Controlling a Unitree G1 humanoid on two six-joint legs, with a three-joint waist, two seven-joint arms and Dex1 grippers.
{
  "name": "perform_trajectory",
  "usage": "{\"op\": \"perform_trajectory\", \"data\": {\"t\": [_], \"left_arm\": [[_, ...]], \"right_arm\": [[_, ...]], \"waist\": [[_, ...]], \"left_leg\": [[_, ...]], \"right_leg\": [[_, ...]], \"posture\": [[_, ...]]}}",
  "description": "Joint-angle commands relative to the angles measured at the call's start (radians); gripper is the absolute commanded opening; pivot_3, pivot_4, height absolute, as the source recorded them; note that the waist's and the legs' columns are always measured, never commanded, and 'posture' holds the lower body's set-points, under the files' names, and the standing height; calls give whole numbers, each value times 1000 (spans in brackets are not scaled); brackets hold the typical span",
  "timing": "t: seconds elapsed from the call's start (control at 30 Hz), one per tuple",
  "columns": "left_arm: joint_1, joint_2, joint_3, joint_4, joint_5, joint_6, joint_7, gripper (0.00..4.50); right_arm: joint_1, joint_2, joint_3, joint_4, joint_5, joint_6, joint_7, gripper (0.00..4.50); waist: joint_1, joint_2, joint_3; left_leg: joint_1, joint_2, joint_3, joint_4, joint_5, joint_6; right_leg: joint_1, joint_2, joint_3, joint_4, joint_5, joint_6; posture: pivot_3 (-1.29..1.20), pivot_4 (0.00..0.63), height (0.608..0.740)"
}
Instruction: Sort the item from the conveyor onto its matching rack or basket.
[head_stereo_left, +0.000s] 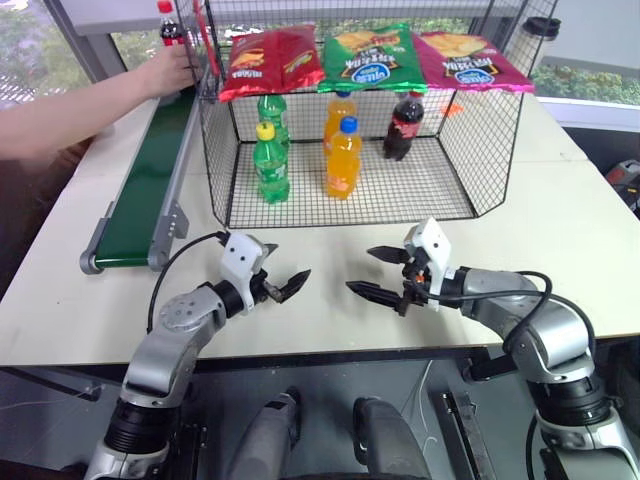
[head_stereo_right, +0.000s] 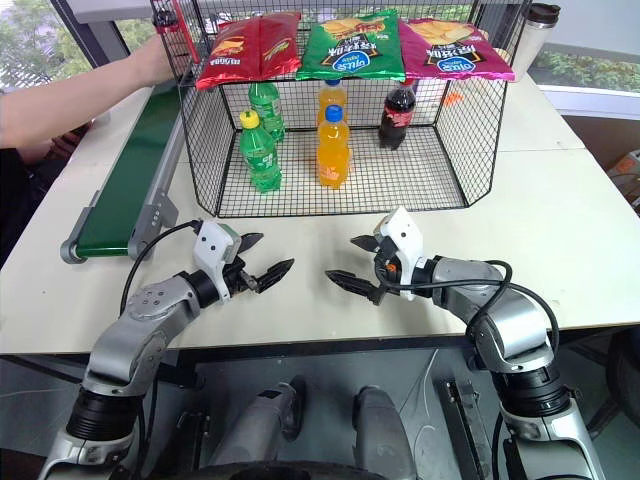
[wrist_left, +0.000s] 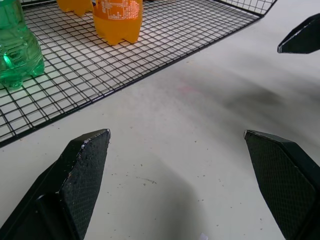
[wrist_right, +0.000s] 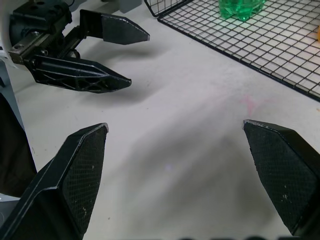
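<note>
The cola bottle (head_stereo_left: 171, 27) stood upright, red cap up and long axis vertical, at the far end of the conveyor (head_stereo_left: 150, 180), at the upper left of my head views. A person's hand (head_stereo_left: 172, 68) was wrapped around its lower part, so only the cap, neck, a little dark liquid and part of the red label showed; the base was hidden. In my right eye view the bottle sat partly behind the cage's corner wires and was harder to make out.

The conveyor ran away from me along the left side of the table (head_stereo_left: 560, 240), its near roller end close to my left arm. Just to its right stood the cage (head_stereo_left: 470, 140), open toward me. On its mesh floor were two green bottles (head_stereo_left: 270, 165), one behind the other, two orange bottles (head_stereo_left: 343, 160) likewise, and another cola bottle (head_stereo_left: 404, 125) further right, all upright. Three snack bags (head_stereo_left: 372, 58), red, green and pink, lay across the top shelf.

My left gripper (head_stereo_left: 283, 283) and right gripper (head_stereo_left: 383, 272) hovered over the bare table in front of the cage, tips pointing toward each other, well apart from the bottle. Both had their fingers spread wide with nothing between them.
</note>
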Motion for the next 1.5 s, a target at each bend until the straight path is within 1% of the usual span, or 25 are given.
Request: {"op": "perform_trajectory", "data": {"t": [0.03,0.2,0.33,0.43,0.57,0.73,0.97,1.1,1.17,1.5], "left_arm": [[-19,27,31,-92,-23,27,4,4500],[-19,88,131,-204,-105,117,3,4500],[-15,156,274,-266,-176,195,19,4500],[-15,188,378,-262,-198,224,56,4500],[-8,202,522,-228,-224,261,121,4500],[33,204,628,-170,-215,248,167,4500],[60,176,670,-105,-196,197,235,4500],[60,147,677,-66,-160,140,292,4500],[49,129,684,-49,-164,130,317,4500],[22,127,649,8,-161,82,337,4500]], "right_arm": [[-26,-11,-7,-67,37,2,17,4465],[-58,-18,-16,-104,74,26,22,4465],[-89,-25,-11,-128,95,28,36,4465],[-109,-21,-8,-139,110,32,40,4465],[-134,-27,22,-150,99,8,63,4465],[-187,17,43,-145,109,-16,63,4465],[-236,69,59,-101,104,-35,56,4465],[-234,78,70,-65,78,-64,66,4465],[-228,78,72,-54,71,-77,67,4465],[-210,82,59,-7,70,-95,49,4465]], "waist": [[0,0,0],[-2,0,0],[-2,0,0],[-2,0,0],[-1,0,0],[-1,0,0],[1,-1,0],[0,-1,0],[0,-1,0],[0,-1,0]], "left_leg": [[0,0,0,0,0,0],[0,0,0,0,0,0],[0,1,0,0,0,0],[0,1,0,0,0,0],[0,1,0,0,0,0],[0,1,0,0,0,0],[0,1,-1,0,0,0],[0,1,-1,-1,0,0],[0,1,-1,-1,0,0],[0,1,-1,-1,0,0]], "right_leg": [[0,0,0,0,0,0],[0,0,0,0,0,0],[0,0,0,0,0,1],[-1,1,0,0,0,1],[0,0,0,0,0,1],[0,0,0,-1,0,0],[0,0,0,-3,0,0],[0,0,0,-3,0,-1],[0,1,0,-3,0,-1],[0,1,0,-3,1,-1]], "posture": [[0,150,738],[0,150,738],[0,150,738],[0,150,738],[0,150,738],[0,150,738],[0,150,738],[0,150,738],[0,150,738],[0,150,738]]}}
